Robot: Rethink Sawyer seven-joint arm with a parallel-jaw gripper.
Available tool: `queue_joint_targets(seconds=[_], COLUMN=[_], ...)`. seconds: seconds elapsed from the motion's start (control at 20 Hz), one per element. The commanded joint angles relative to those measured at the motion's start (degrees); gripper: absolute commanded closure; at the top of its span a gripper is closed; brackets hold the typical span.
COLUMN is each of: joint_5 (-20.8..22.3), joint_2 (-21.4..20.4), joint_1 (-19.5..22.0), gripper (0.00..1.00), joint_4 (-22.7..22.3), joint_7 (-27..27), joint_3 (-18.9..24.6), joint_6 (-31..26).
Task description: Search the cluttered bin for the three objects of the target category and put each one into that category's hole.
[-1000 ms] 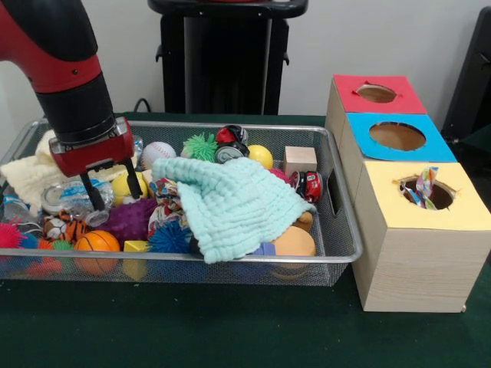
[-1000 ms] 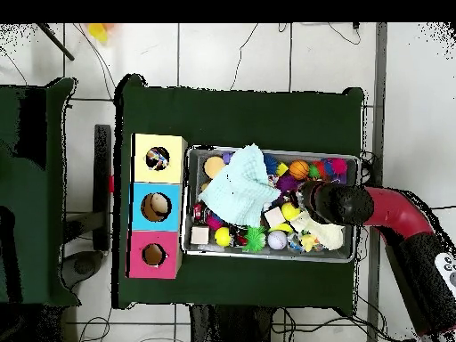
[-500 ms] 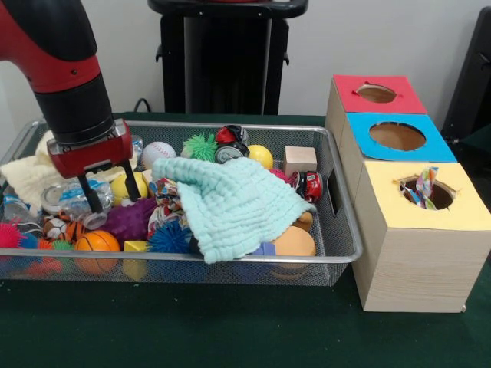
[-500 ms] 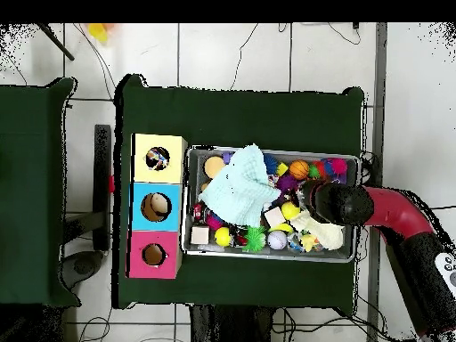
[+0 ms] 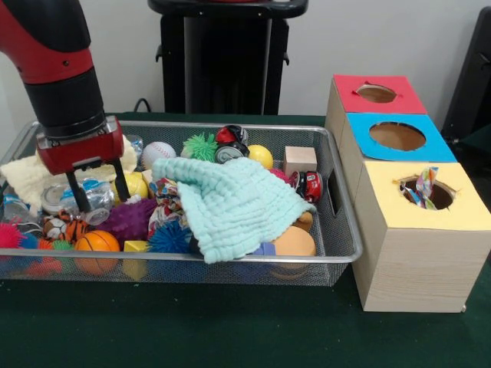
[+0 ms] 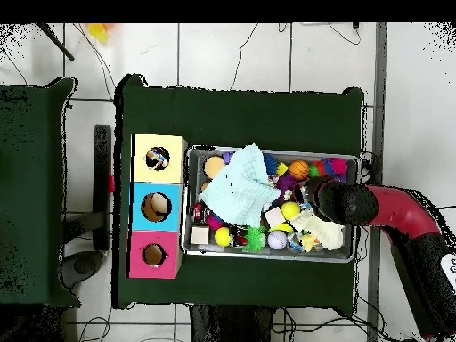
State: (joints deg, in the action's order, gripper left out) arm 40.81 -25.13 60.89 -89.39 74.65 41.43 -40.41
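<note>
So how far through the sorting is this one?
One patterned item already pokes out of the yellow box's hole; the blue hole and red hole look empty. The gripper straddles a crumpled clear plastic bottle in the wire bin, its jaws open. Remaining targets unclear.

I see a robotics lab: a green-covered table (image 6: 240, 116) on a pale tiled floor (image 6: 232, 53), cables trailing beside it, and a black equipment stand (image 5: 226, 57) behind the table.

Plain white wall (image 5: 383, 38) behind; dark green table cloth (image 5: 192, 322) – white tiled floor (image 6: 232, 53) with cables around it, second green-covered table (image 6: 31, 178) beside.
</note>
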Motion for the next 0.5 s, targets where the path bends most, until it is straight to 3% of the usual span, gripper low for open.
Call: queue_joint_targets(seconds=[0.05,0.5], joint_5=[3.6,4.4], joint_2=[-3.1,-1.1], joint_1=[1.5,0.2], gripper=[0.0,0.0], joint_4=[1.7,3.2], joint_7=[-6.9,-6.9], joint_3=[-1.7,-2.0], joint_6=[1.9,1.7])
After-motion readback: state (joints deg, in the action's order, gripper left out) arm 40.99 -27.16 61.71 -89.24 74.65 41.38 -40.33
